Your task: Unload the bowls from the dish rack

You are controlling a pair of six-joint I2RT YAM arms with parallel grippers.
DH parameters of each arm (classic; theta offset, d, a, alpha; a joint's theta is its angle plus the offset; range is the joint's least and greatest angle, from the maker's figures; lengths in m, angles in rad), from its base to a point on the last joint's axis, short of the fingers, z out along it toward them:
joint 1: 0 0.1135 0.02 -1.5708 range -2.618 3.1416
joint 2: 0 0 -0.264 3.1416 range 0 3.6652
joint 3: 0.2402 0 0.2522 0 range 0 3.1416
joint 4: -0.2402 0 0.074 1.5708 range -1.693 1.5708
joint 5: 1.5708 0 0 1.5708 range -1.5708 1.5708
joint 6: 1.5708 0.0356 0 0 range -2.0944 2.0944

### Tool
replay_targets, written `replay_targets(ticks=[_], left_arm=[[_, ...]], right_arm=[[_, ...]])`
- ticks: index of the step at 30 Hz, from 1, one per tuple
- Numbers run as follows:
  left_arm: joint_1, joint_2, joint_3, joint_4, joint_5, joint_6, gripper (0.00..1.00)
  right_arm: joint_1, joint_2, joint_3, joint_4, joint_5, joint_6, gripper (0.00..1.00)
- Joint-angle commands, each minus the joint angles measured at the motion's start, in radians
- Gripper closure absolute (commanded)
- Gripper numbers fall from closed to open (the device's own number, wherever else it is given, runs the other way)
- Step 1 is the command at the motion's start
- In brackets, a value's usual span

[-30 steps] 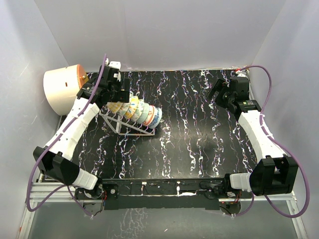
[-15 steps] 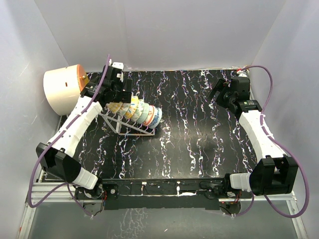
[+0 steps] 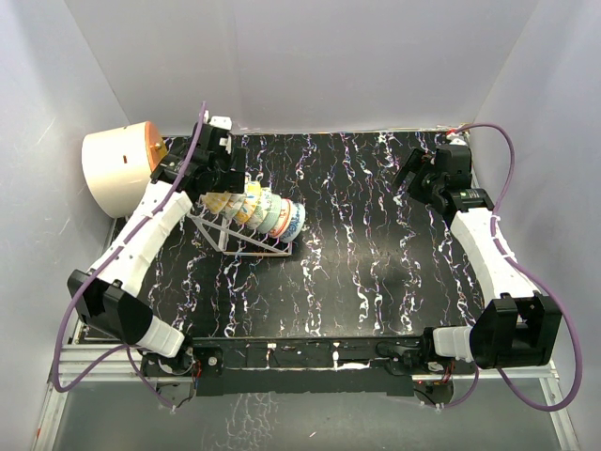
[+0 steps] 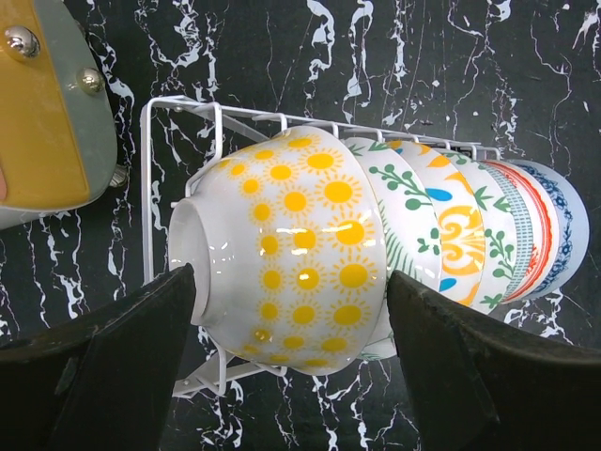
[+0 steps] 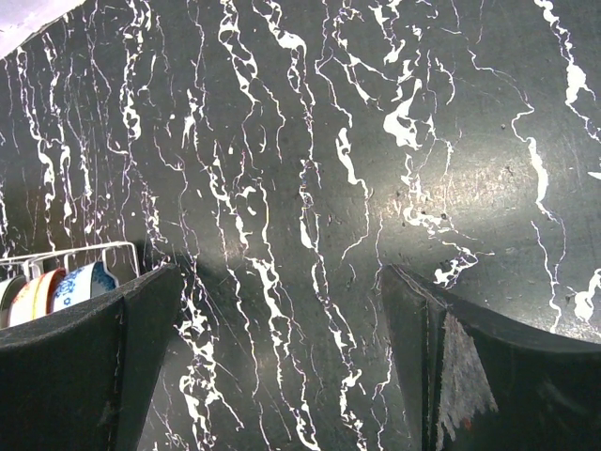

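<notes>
Several patterned bowls (image 3: 255, 209) stand on edge in a row in the white wire dish rack (image 3: 246, 242) at the table's back left. In the left wrist view the nearest one, a white bowl with yellow suns (image 4: 300, 244), sits at the rack's (image 4: 178, 111) end. My left gripper (image 4: 291, 277) straddles it, one finger by its foot and the other by its rim. From above, the left gripper (image 3: 223, 183) hovers over that end of the row. My right gripper (image 3: 413, 174) stands open above bare table at the back right, and the right gripper (image 5: 282, 272) holds nothing.
A large cream-and-orange cylinder (image 3: 117, 169) lies just left of the rack, close to my left arm; its edge also appears as the cylinder (image 4: 42, 103). Grey walls enclose the black marbled table (image 3: 376, 254). The far end of the bowls (image 5: 56, 287) peeks into the right wrist view.
My left gripper has shifted slightly toward the rack's left end and its fingers are starting to close on the yellow sun bowl. The right arm has not moved.
</notes>
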Motion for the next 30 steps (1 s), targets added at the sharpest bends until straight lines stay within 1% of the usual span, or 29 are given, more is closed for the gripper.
replay_targets(ticks=[1,4,9,15,22,26,30], left_arm=[[-0.004,-0.001,0.049,-0.016,-0.023,-0.002,0.21],[-0.004,-0.003,0.045,-0.018,-0.022,-0.002,0.22],[-0.004,-0.007,0.033,-0.017,-0.022,-0.001,0.28],[-0.004,-0.008,0.025,-0.022,-0.021,-0.006,0.3],[-0.004,-0.008,0.029,-0.028,-0.027,-0.003,0.39],[-0.004,-0.006,0.037,-0.034,-0.036,0.002,0.47],[-0.004,-0.005,0.049,-0.043,-0.045,0.003,0.48]], right_arm=[[-0.007,-0.014,0.003,0.055,-0.002,-0.017,0.1],[-0.009,-0.015,0.0,0.055,-0.002,-0.018,0.1],[-0.01,-0.015,-0.003,0.056,-0.006,-0.017,0.09],[-0.012,-0.019,-0.009,0.055,-0.007,-0.016,0.09],[-0.013,-0.021,-0.016,0.056,-0.009,-0.012,0.1],[-0.013,-0.023,-0.017,0.057,-0.01,-0.01,0.1],[-0.013,-0.022,-0.018,0.056,-0.011,-0.009,0.1]])
